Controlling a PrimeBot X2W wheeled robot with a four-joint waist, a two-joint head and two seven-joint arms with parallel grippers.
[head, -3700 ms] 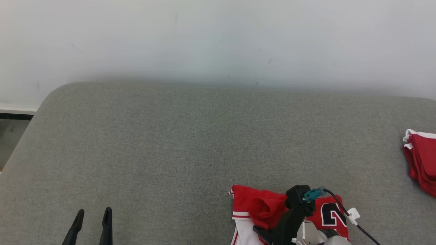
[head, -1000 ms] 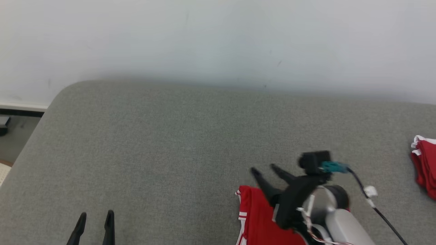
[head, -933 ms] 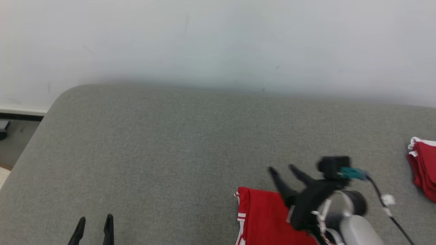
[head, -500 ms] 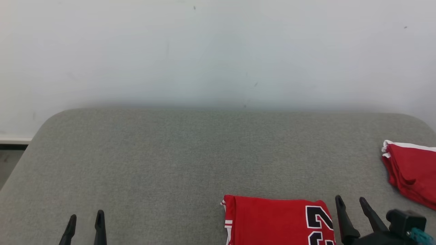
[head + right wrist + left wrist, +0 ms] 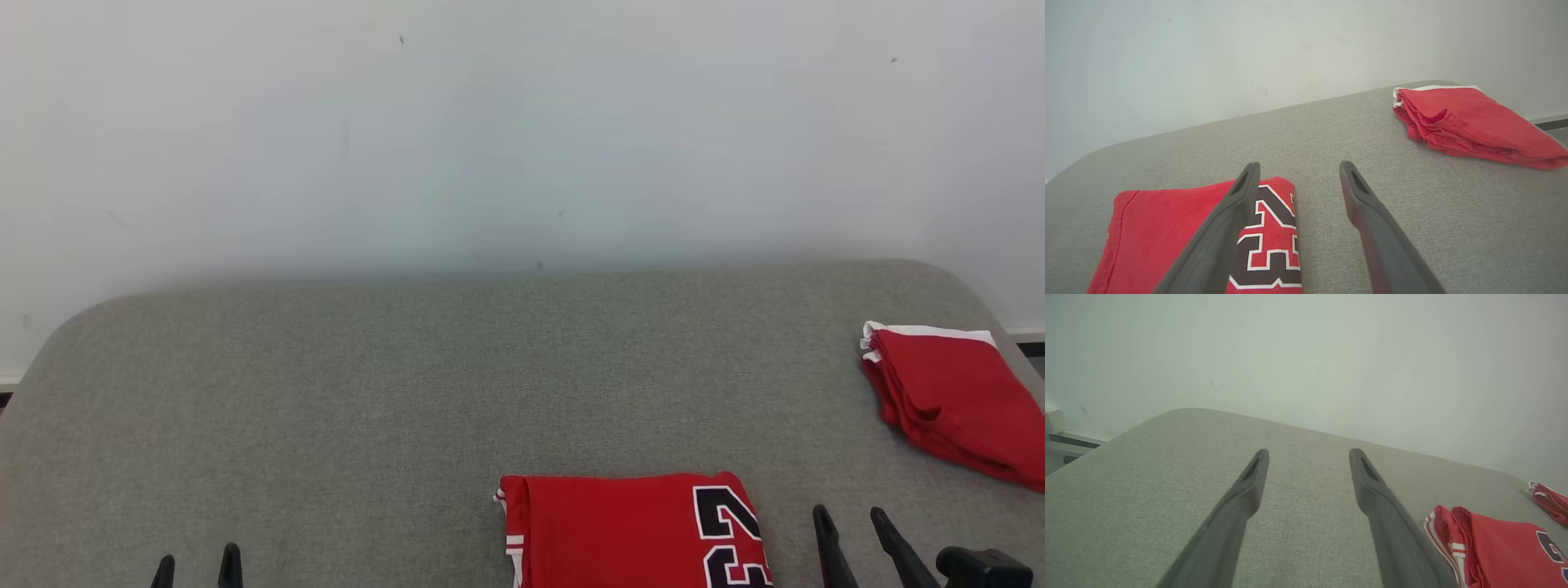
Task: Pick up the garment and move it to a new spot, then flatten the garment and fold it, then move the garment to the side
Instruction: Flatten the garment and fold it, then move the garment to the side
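Observation:
The garment [image 5: 629, 531], a red jersey with a black and white number, lies folded flat on the grey padded surface [image 5: 408, 392] at the bottom middle of the head view. My right gripper [image 5: 849, 527] is open just to its right and holds nothing. In the right wrist view the gripper [image 5: 1298, 167] hovers beside the garment's [image 5: 1167, 228] numbered end without touching it. My left gripper [image 5: 196, 567] is open and empty at the lower left, well apart from the garment [image 5: 1498, 551].
A second folded red piece with white trim [image 5: 947, 400] lies near the surface's right edge, also seen in the right wrist view [image 5: 1470, 122]. A pale wall [image 5: 522, 122] rises behind the surface. Floor shows past the right corner [image 5: 1029, 347].
My right gripper has let go, come off the jersey and drawn back to its right. The jersey now lies folded with its number showing. The camera has shifted, bringing more of the right edge into view.

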